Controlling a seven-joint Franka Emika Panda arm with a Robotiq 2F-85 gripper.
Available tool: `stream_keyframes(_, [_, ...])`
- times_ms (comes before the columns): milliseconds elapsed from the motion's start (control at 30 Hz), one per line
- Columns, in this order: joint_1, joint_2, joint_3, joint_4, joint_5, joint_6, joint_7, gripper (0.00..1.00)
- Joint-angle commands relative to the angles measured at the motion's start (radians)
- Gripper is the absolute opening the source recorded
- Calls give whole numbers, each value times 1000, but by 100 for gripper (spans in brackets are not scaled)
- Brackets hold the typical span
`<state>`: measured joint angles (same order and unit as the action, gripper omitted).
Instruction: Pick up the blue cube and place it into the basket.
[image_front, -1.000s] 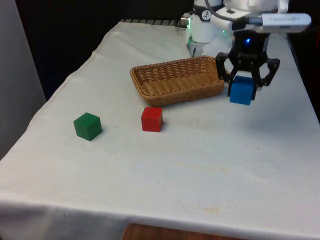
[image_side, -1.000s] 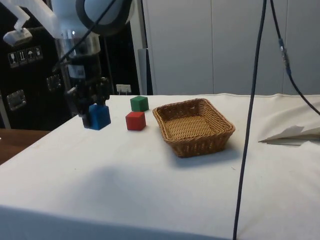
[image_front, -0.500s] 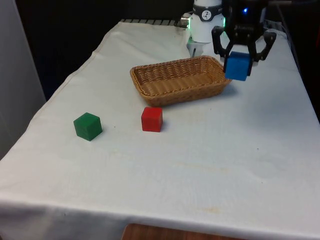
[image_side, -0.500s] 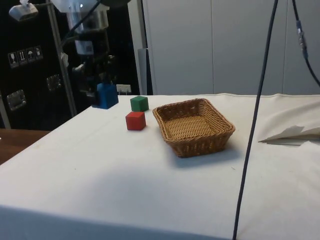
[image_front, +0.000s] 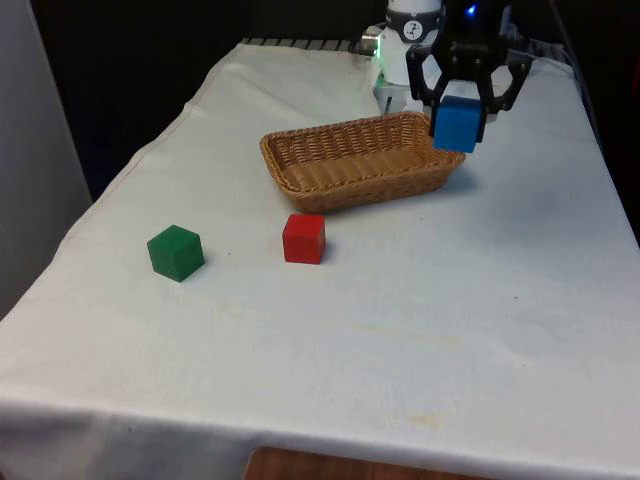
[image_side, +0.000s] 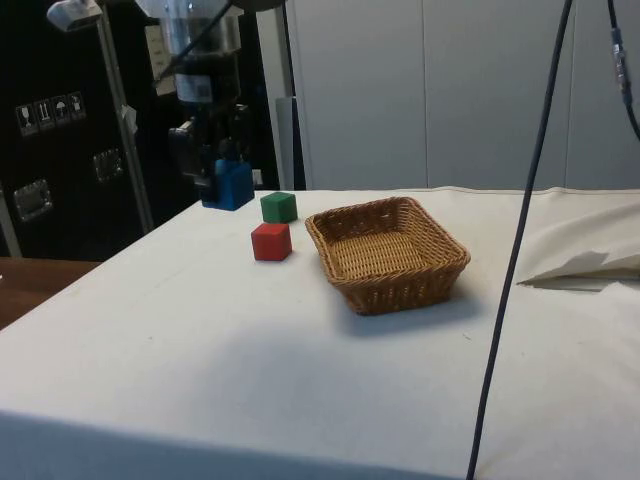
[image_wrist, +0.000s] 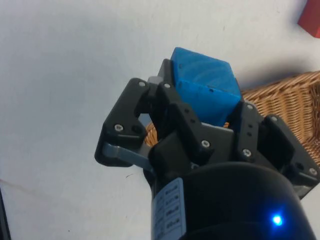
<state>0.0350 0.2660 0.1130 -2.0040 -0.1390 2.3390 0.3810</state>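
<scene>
The gripper (image_front: 462, 95) is clamped on the blue cube (image_front: 457, 124), holding it short of the basket's (image_front: 345, 160) right end in the front view, high enough, I judge, to clear the rim.

The table (image_front: 420, 330) is being viewed lengthwise from its near end and crosswise from its side; the basket (image_front: 355, 160) (image_side: 388, 250) is being shared, and closely overlooked from the wrist (image_wrist: 290, 100).

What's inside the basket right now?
Nothing can be seen inside the basket, just its woven bottom. The blue cube hangs in the jaws short of its end, hiding a bit of the rim there.
</scene>
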Motion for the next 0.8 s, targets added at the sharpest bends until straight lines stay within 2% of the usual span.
stream_keyframes(0, [-8, -14, 4, -22, 17, 24, -20, 0])
stream_keyframes(200, [-14, -52, -10, -83, 40, 54, -59, 0])
stream_keyframes(233, [-14, -59, -12, -92, 45, 56, -66, 0])
stream_keyframes(267, [-8, -58, -21, -90, 33, 43, -59, 0])
stream_keyframes(300, [-14, -70, -17, -108, 55, 59, -79, 0])
stream_keyframes(367, [-16, -84, -22, -126, 65, 61, -95, 0])
stream_keyframes(500, [-15, -115, -37, -163, 77, 62, -122, 0])
stream_keyframes(533, [-10, -107, -42, -153, 63, 49, -110, 0])
stream_keyframes(600, [-15, -138, -48, -192, 81, 63, -139, 0])
stream_keyframes(767, [-15, -175, -71, -244, 90, 69, -175, 0])
